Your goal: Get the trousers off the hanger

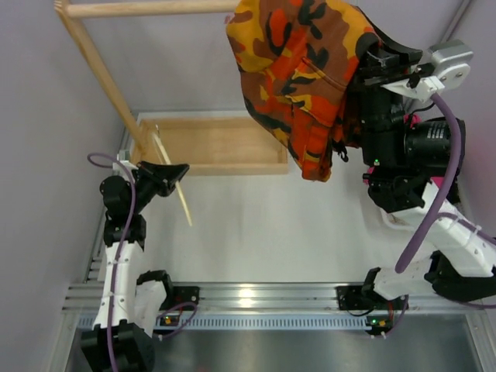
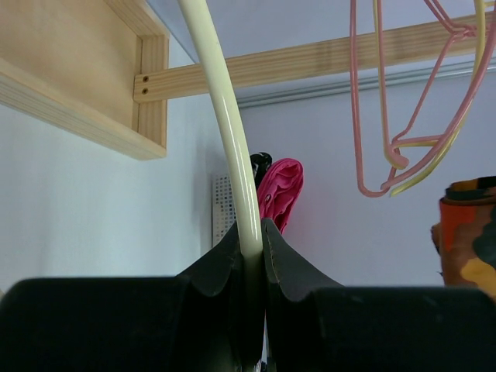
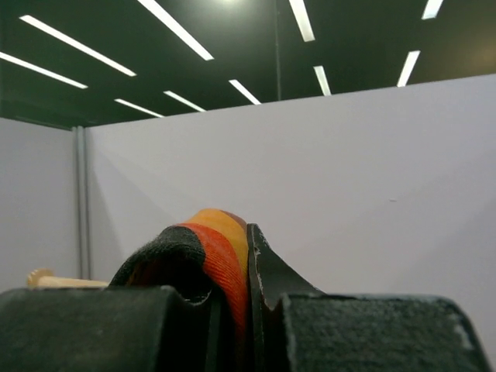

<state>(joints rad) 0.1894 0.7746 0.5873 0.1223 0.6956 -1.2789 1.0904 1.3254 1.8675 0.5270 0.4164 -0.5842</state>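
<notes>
The orange camouflage trousers (image 1: 298,74) hang free in the air at the top right, clear of the hanger. My right gripper (image 1: 364,58) is shut on their upper edge; in the right wrist view a fold of the cloth (image 3: 221,248) is pinched between the fingers of that gripper (image 3: 246,240). The cream hanger (image 1: 174,182) is bare and sits at the left over the table. My left gripper (image 1: 172,172) is shut on it; in the left wrist view the hanger's curved arm (image 2: 225,116) rises from between the closed fingers of that gripper (image 2: 252,232). The trousers also show at that view's right edge (image 2: 465,232).
A wooden rack has a top rail (image 1: 147,8), a slanted post (image 1: 101,70) and a box-like base (image 1: 217,143) at the back of the table. Pink hangers (image 2: 403,101) and a brighter yellow hanger (image 2: 434,141) hang on the rail. A magenta cloth (image 2: 280,190) lies behind the left fingers.
</notes>
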